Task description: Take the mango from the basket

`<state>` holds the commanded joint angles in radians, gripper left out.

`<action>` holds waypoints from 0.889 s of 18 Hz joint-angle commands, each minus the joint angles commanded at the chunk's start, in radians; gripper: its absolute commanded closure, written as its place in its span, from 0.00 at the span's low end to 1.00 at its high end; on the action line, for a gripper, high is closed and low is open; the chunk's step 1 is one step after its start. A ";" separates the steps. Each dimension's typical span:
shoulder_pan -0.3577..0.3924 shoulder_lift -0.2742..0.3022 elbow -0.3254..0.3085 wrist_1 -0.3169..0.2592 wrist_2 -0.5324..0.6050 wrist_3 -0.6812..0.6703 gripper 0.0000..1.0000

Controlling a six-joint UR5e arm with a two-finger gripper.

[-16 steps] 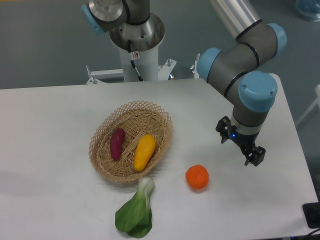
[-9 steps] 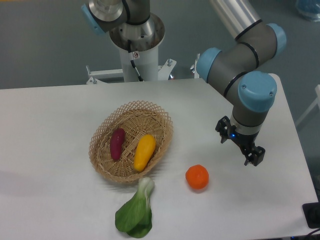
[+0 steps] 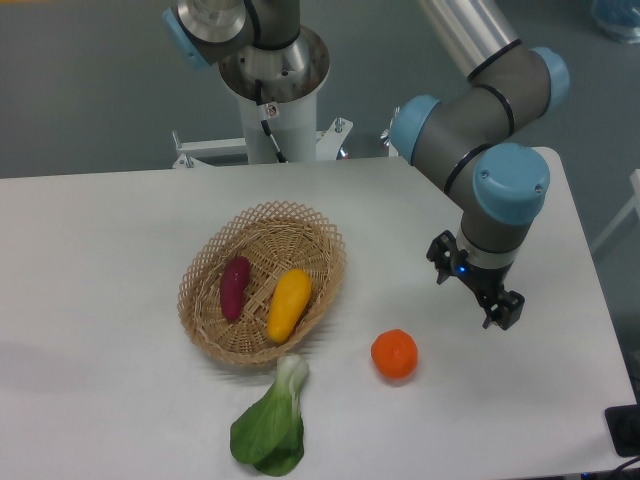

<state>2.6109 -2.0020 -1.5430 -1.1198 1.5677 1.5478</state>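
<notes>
- From my screen the smooth yellow-orange oval mango (image 3: 288, 304) lies inside the shallow light-tan woven wicker basket (image 3: 214, 342), in its right half, tilted with its upper end toward the far right.
- Just to the left of the mango in the basket lies a dark purple elongated vegetable (image 3: 235, 287); I see a narrow strip of weave between the two, so they look apart.
- The black two-finger gripper (image 3: 478, 297) hangs over the white table (image 3: 90, 260) well to the right of the basket, carrying nothing.
- Its fingers (image 3: 503, 310) are small and dark in this view; they are spread apart.
- Compared with the earlier frames, the gripper and the grey-and-blue wrist joint (image 3: 510, 185) above it have shifted slightly to the left, toward the basket; the change is small.
- The mango, the purple vegetable and the basket sit where they were before.
- A round orange fruit (image 3: 394, 354) rests on the table between the basket and the gripper, nearer the front edge, unmoved.
- A green leafy vegetable with a pale stalk (image 3: 272, 425) lies on the table, its stalk end just in front of the basket rim, also unchanged.
</notes>
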 joint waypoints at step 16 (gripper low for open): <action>-0.193 0.114 -0.195 0.023 -0.040 -0.600 0.00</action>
<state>2.4177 -1.8883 -1.7380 -1.0968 1.5279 0.9481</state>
